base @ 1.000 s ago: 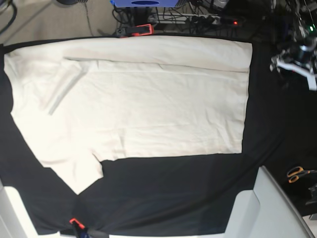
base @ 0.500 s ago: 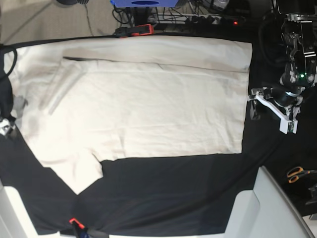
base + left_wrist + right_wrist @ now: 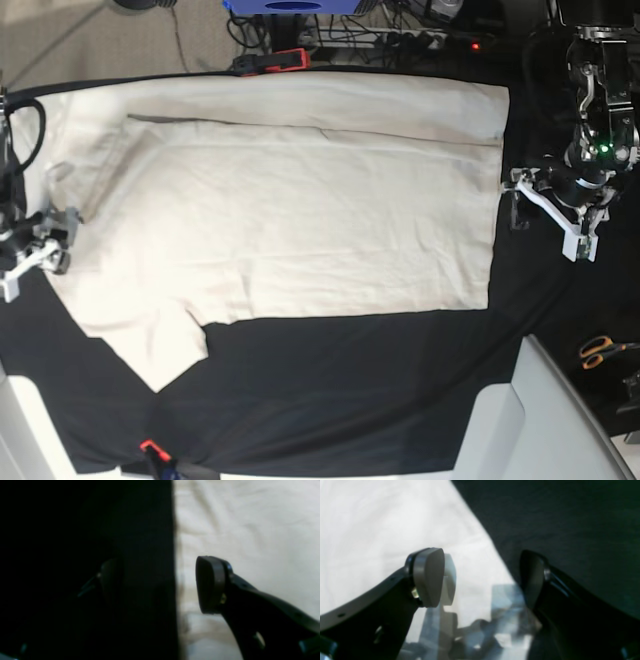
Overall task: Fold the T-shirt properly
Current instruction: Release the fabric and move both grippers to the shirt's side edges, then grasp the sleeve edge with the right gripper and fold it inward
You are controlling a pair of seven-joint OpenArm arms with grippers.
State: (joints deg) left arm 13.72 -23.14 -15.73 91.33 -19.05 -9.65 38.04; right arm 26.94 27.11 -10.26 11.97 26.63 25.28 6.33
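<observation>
Since half a second ago the right gripper [image 3: 40,245] has swung in over the shirt's left edge; the left gripper [image 3: 545,215] was already at the opposite edge. The T-shirt [image 3: 290,210] lies flat on the black tablecloth [image 3: 350,400], far long side already folded in, so both arms likely sit at opposite ends to lift together. Both grippers spread wide, holding nothing, each straddling a cloth edge. Left wrist view: one finger [image 3: 211,585] clear, the other lost in dark. Scissors [image 3: 603,350] sit well off.
</observation>
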